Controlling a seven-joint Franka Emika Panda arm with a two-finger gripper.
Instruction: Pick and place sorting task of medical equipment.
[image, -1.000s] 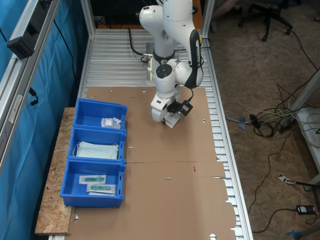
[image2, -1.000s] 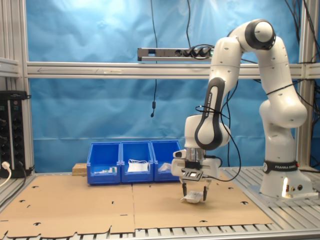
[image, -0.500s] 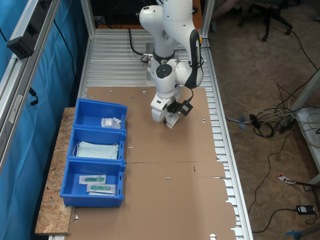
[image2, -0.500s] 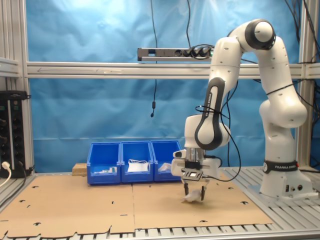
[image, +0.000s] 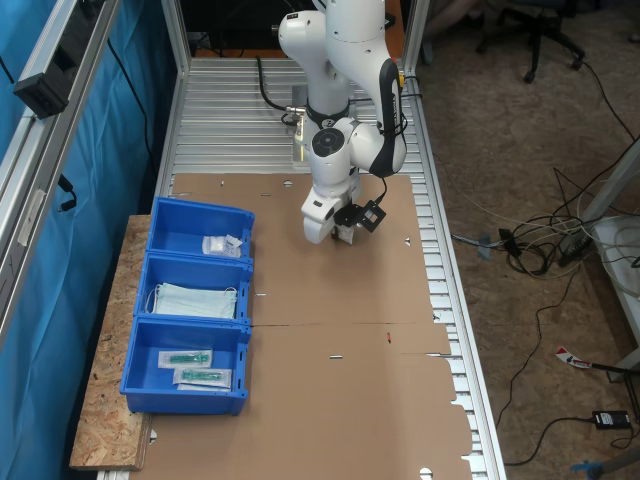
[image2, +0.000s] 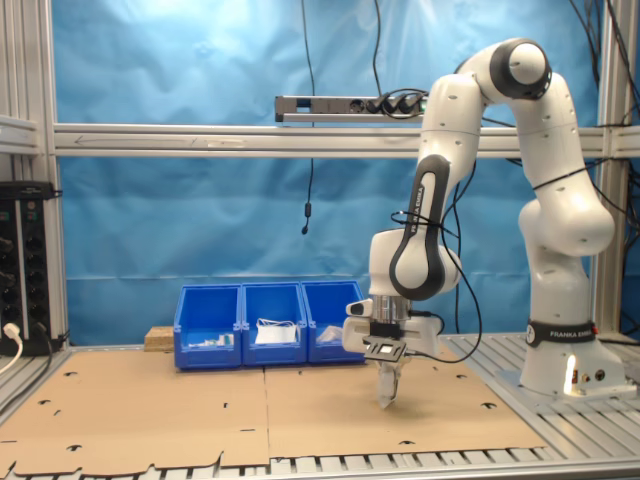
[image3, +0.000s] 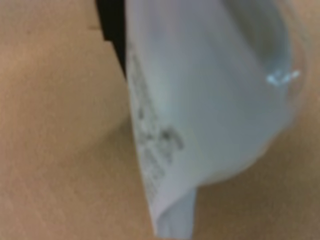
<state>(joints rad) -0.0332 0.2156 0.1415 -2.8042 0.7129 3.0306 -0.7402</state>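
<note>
My gripper (image2: 388, 385) points straight down over the brown cardboard sheet (image2: 250, 415) that covers the work surface, and in the second exterior view its two dark fingers (image2: 386, 378) are drawn partly together. Pinched between them is the small, flat, white sachet with dark print (image3: 200, 115), hanging on edge from the fingers; in the wrist view it is blurred, its crinkled lower corner curling just above the cardboard, and I cannot tell whether that corner touches the sheet. In the first exterior view my gripper (image: 343, 233) sits low under my white arm (image: 345, 110), close to the metal slatted table (image: 230, 110) at the far end of the cardboard. Well apart from it, along the cardboard's edge at the first exterior view's left, stand three blue plastic bins in a row (image: 190, 300), side by side and touching. The bin nearest my base holds white sachets (image: 221, 244), the middle one holds pale blue face masks (image: 195, 300), and the farthest one holds long clear packs with green parts (image: 195, 367). In the second exterior view the same bins (image2: 270, 325) stand against the blue backdrop (image2: 200, 230) behind my gripper.
</note>
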